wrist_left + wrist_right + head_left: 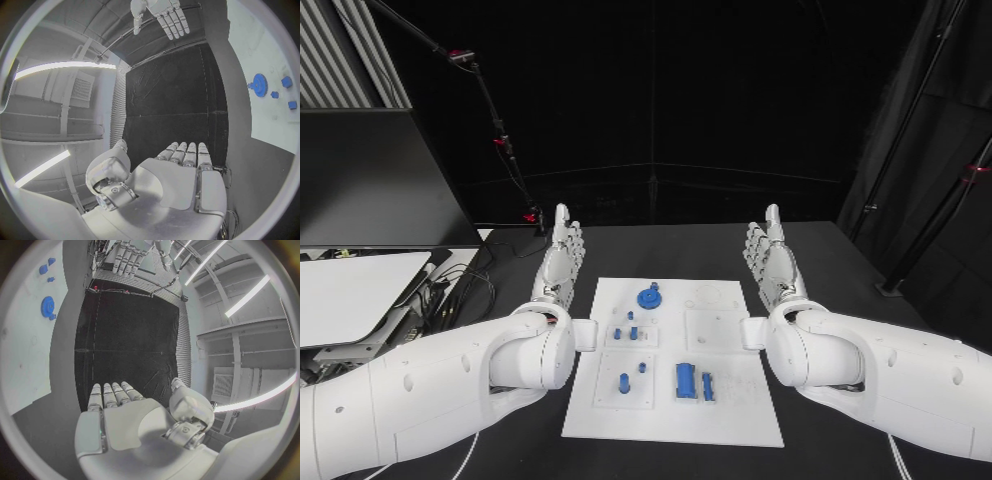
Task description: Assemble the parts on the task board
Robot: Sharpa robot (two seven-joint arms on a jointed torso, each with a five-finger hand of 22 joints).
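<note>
The left hand (560, 258) and right hand (773, 262) are held flat, fingers extended and empty, flanking the task board (733, 420).

The task board (733, 420) has both long edges partly covered by the robot's forearms, so part of each side cannot be seen. The small blue parts (687, 381) stand upright as pegs and cylinders; the blue gear (649, 297) and a large blue cylinder on its side read clearly. In the left wrist view the board (265, 120) is cut by the circle's rim. The left hand (560, 255) and right hand (773, 255) show edge-on, palms hidden.
</note>
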